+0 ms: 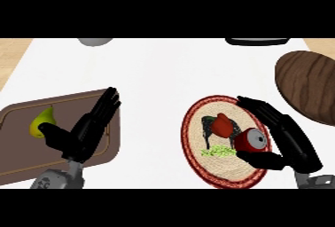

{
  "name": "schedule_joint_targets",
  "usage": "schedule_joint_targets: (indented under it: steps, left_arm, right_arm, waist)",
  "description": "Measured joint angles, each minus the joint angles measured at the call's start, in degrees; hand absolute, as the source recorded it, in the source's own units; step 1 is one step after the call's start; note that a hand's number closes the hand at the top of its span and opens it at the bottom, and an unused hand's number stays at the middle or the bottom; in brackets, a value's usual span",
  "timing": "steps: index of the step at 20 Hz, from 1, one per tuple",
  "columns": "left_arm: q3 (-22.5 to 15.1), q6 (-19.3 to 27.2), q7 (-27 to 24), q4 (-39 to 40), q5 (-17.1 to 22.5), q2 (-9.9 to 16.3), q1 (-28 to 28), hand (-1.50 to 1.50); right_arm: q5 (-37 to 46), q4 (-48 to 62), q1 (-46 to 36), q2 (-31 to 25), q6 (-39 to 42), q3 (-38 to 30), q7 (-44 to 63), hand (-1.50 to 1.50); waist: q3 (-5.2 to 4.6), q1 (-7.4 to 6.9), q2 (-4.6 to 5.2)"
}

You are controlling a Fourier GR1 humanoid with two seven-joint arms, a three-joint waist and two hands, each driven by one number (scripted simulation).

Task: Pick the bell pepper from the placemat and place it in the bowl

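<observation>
The right hand lies over the right side of the round woven placemat, fingers stretched away from the robot and thumb curled beneath a red can — whether it truly pinches the can is hard to make out. Just left of the can rests the bell pepper, red and glossy, its long axis tilted from lower right to upper left, touching a dark shape whose nature is unclear. A small green scrap lies below it. The left hand rests released, fingers straight, over a brown tray holding a yellow-green pear. Farther right on the white tabletop, a dark wooden bowl is cut off by the edge — two more objects at the far edge are barely visible.
</observation>
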State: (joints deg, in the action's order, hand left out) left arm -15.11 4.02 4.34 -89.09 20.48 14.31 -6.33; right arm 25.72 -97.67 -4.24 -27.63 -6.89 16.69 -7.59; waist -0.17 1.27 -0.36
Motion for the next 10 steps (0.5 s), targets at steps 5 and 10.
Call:
schedule_joint_targets:
  steps: [5,10]
  left_arm:
    - [-0.12,-0.03,0.3,0.69,-0.09,-0.85,-0.67,0.0]
    - [-0.19,-0.45,0.68,1.14,-0.47,-1.12,-1.55,0.0]
  right_arm:
    - [11.24,-7.33,-1.42,-2.88,4.52,3.4,17.74,-1.5]
    - [15.18,-13.44,-5.94,-1.47,17.18,8.11,36.72,-1.5]
  waist:
    - [-0.09,-0.23,-0.04]
    - [-0.08,-0.99,0.07]
